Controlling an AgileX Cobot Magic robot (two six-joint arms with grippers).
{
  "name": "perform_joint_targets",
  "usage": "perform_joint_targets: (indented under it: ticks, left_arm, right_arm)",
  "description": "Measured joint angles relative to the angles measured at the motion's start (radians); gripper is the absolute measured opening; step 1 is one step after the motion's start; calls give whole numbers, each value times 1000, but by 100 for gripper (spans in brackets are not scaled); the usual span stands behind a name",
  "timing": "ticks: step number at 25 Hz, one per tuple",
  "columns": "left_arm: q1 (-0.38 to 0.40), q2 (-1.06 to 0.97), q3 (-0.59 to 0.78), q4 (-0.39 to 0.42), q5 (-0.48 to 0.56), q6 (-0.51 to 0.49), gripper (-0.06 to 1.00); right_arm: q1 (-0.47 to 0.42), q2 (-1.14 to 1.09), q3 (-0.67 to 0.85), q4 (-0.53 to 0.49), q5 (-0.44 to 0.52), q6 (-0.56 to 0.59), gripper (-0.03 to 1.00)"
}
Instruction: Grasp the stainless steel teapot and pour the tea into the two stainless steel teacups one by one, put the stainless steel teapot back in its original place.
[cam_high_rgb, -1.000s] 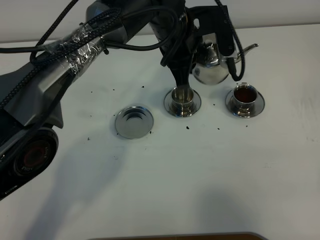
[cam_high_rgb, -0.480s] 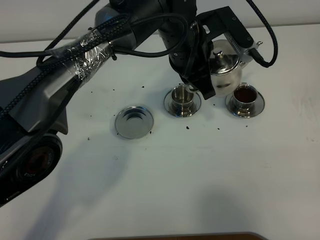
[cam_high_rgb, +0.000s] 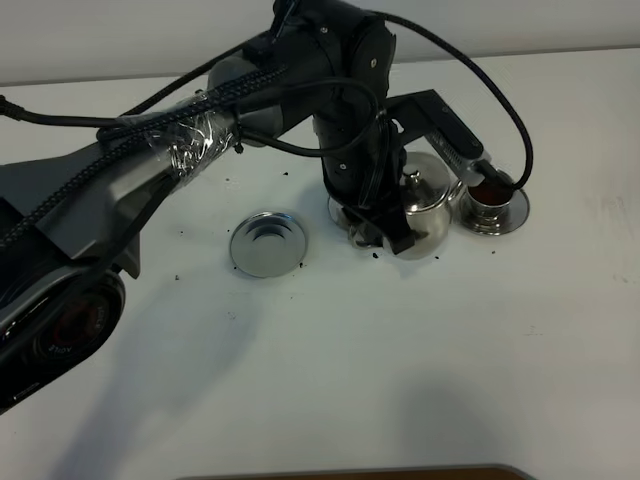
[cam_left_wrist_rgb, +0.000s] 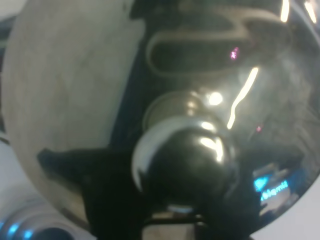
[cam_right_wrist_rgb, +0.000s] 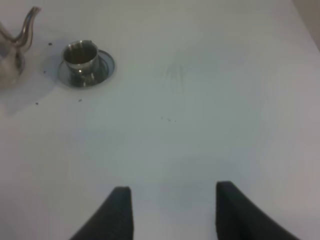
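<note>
In the exterior high view the stainless steel teapot (cam_high_rgb: 424, 207) hangs upright and low between the two teacups, with my left gripper (cam_high_rgb: 398, 222) shut on it at its left side. The right teacup (cam_high_rgb: 489, 195) on its saucer holds dark tea. My arm covers most of the other teacup (cam_high_rgb: 359, 232), so only a shiny sliver shows. The left wrist view is filled by the teapot's lid and knob (cam_left_wrist_rgb: 184, 156). The empty round saucer (cam_high_rgb: 267, 243) lies to the left. My right gripper (cam_right_wrist_rgb: 172, 212) is open over bare table, far from the teacup (cam_right_wrist_rgb: 82, 56) and the spout (cam_right_wrist_rgb: 28, 22).
Small dark specks are scattered over the white table (cam_high_rgb: 420, 360) around the cups. The left arm's cables (cam_high_rgb: 500, 110) loop above the right teacup. A brown edge shows at the table's front.
The left arm has swung forward and down, carrying the teapot from behind the cups to a low spot between them. The middle teacup is now covered by the arm.
</note>
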Motion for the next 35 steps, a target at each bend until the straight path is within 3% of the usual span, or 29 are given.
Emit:
perform_joint_targets:
  ticks: [6,12,19,27,32,35]
  left_arm:
    - [-1,-4,91,-7,-74,1,25]
    - [-2,-24,97,2,-121,28,25]
    - [5,-125,97,160,-103,65,25]
    - [167,-145,97,205,-82,332,25]
    - [259,-145,97,203,-141,516,25]
    - [274,-143,97,209,-200,624,25]
  right_arm:
    - [0,0,0,0,0,0,38]
    - [0,0,0,0,0,0,38]
    - [0,0,0,0,0,0,38]
    - [0,0,0,0,0,0,38]
    - [0,0,0,0,0,0,38]
    - [0,0,0,0,0,0,38]
